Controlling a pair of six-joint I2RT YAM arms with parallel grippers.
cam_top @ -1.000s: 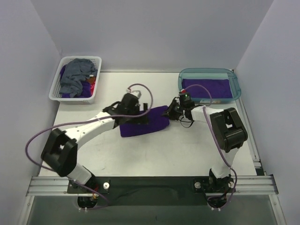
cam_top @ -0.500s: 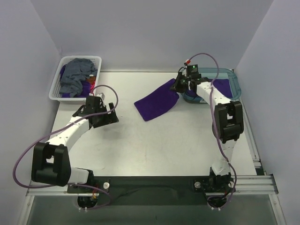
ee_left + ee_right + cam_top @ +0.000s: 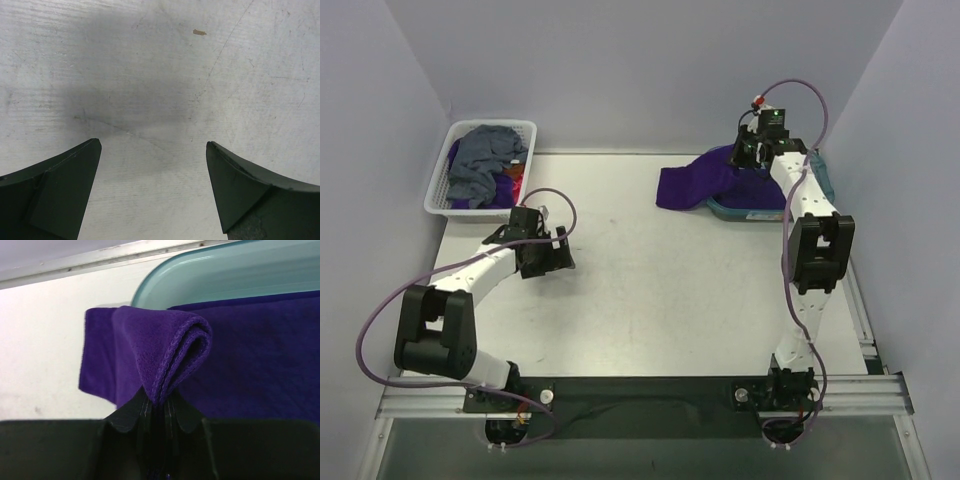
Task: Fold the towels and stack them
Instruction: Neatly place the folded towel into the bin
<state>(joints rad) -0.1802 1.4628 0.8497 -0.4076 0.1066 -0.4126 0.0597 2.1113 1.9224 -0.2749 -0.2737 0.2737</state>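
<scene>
A folded deep purple towel [image 3: 695,185] hangs from my right gripper [image 3: 748,153] at the back right, above the left rim of the teal tub [image 3: 745,211]. In the right wrist view that gripper [image 3: 159,402] is shut on the towel's folded edge [image 3: 172,347], and a second purple towel [image 3: 260,355] lies flat in the tub [image 3: 200,267] behind it. My left gripper [image 3: 552,255] stands open low over bare table at the left, nothing between its fingers [image 3: 65,185]. A grey towel [image 3: 480,160] is heaped in the white basket [image 3: 432,200].
The basket at the back left also holds purple and red cloth [image 3: 510,185]. Purple-grey walls close in the table at the back and both sides. A metal rail [image 3: 640,395] runs along the near edge by the arm bases.
My right gripper has carried the purple towel from the middle of the table back and right to the tub's left rim. My left arm has drawn back to the left, off the towel.
</scene>
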